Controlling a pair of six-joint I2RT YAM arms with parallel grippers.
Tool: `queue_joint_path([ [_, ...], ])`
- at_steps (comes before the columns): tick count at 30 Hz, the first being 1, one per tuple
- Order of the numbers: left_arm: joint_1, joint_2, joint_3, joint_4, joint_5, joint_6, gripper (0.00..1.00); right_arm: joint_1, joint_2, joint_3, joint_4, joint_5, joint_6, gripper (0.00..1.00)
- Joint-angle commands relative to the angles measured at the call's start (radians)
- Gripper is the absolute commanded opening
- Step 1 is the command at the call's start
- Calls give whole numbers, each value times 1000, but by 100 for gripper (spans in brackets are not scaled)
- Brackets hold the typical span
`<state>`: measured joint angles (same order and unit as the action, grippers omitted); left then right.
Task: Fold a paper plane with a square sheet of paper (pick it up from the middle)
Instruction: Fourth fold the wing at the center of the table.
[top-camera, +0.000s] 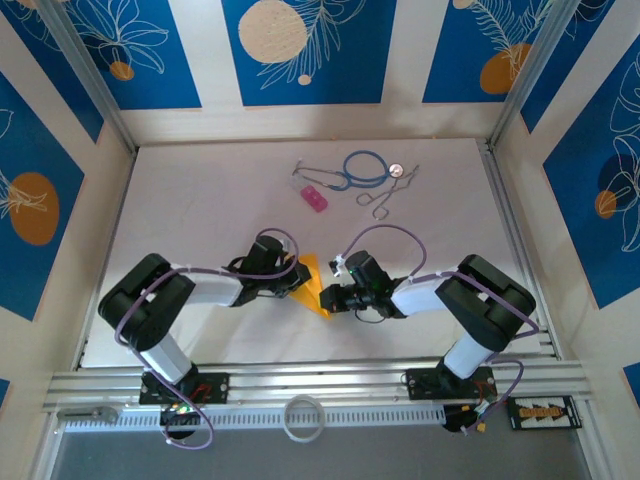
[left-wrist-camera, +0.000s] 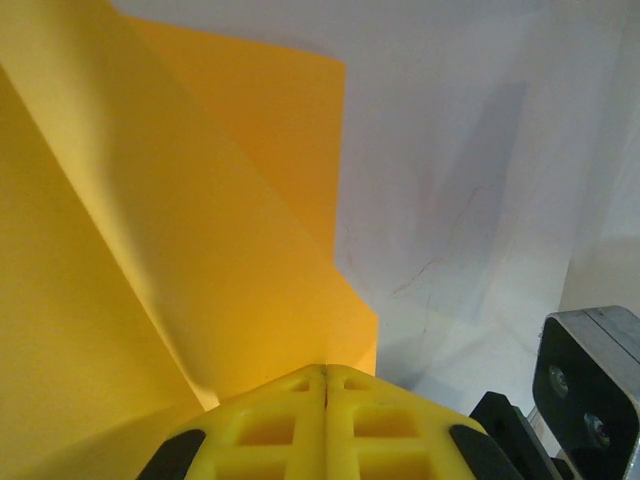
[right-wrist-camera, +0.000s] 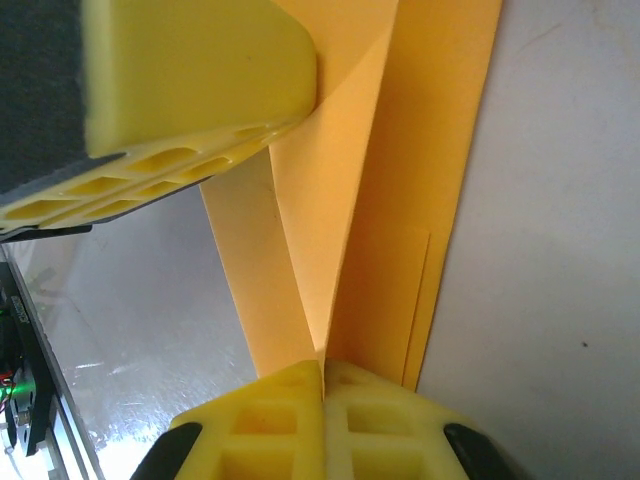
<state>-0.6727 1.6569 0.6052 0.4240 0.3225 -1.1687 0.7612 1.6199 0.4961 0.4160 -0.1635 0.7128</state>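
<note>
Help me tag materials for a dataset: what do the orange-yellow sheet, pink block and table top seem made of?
The orange-yellow sheet looks like thin matte paper: sharp creases, no glare. The pink block may be plastic or rubber; too small to tell. The table top looks like smooth white laminate or film, given its soft sheen.

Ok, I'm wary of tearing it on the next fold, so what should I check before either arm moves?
1. The left gripper is shut and only rests against the paper: ok.
2. The right gripper is shut on the paper's raised fold: ok.
3. Some slack in the paper between the two grippers: cannot tell.
4. Creases even on both sides: cannot tell.
5. The pink block lies well away from the paper: ok.
</note>
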Motion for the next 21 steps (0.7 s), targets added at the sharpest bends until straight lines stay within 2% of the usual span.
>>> queue_joint_path([
  [1,-7,28,24,26,23,15,0,-7,5,-30,-48,5,15,1],
  [21,-8,71,38,-3,-8,25,3,-17,26,-19,-68,-9,22,1],
])
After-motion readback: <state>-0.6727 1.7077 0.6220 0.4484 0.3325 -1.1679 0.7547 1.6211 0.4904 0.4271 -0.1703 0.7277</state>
